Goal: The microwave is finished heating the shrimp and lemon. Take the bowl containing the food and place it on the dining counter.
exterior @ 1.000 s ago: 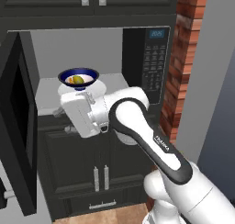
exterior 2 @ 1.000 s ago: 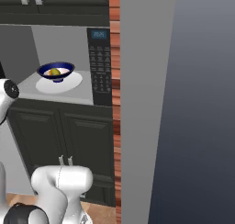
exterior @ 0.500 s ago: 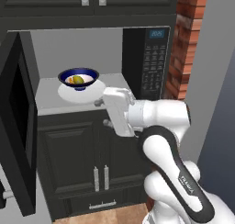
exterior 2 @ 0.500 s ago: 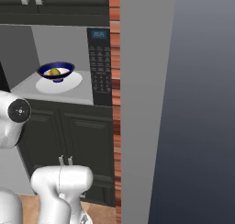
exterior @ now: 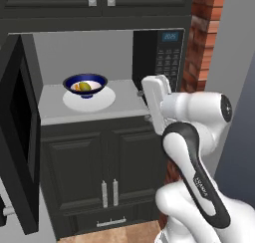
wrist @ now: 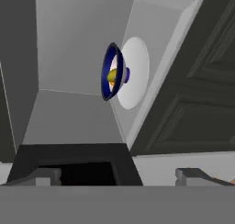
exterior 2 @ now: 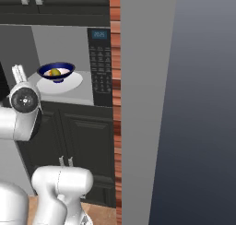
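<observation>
The gripper (wrist: pixel 117 177) has swung right, away from the bowl (exterior: pixel 85 85), its fingers (wrist: pixel 45 176) spread and empty. The bowl, holding shrimp (exterior: pixel 77 86) and lemon (exterior: pixel 85 86), sits on the white turntable plate (exterior: pixel 89 99) inside the open microwave (exterior: pixel 159 53). The blue display digits are unreadable. Brick wall (exterior: pixel 201 33) stands right.

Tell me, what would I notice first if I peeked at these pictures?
Probably the small dark blue bowl with a white inside, sitting on a flat white round plate inside the big open black microwave, with a yellow-green lemon in it. Next, the white robot arm's gripper, jaws wide open, out in front of the microwave and away from the bowl. A red brick column stands right beside the microwave.
</observation>
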Controlling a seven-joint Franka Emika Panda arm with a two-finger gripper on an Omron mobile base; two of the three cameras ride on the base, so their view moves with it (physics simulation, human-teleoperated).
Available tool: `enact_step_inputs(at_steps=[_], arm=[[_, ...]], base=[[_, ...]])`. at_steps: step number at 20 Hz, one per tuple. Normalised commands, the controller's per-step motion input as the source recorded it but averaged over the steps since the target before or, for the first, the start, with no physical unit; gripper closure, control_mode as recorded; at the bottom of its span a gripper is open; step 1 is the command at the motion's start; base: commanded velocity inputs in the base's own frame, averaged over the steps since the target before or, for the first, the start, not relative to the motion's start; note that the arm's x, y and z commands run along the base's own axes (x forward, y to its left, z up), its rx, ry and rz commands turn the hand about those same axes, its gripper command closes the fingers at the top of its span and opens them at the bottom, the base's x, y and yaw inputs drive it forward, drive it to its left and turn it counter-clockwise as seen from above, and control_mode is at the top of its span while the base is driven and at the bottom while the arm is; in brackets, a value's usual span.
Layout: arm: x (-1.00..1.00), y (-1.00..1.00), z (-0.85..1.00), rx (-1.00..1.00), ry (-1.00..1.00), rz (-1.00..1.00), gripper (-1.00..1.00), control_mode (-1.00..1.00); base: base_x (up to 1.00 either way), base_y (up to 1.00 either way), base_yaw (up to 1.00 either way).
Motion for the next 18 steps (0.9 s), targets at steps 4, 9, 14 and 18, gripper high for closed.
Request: enact_step_inputs(at_steps=[4, 9, 14, 18], arm=[[0.18, -0.25, 0.04, -0.01, 0.18, -0.15, -1.0, -1.0], [0.34, -0.02, -0.05, 0.0, 0.06, -0.01, -1.0, -1.0], [0.84, 0.0, -0.22, 0.0, 0.09, 0.04, -1.0, -1.0], [0.88, 0.04, -0.15, 0.0, 0.1, 0.06, -1.0, -1.0]], base=[[0.0, 0.0, 0.0], [0.0, 0.0, 0.0], [0.0, 0.0, 0.0], [0.0, 0.0, 0.0]])
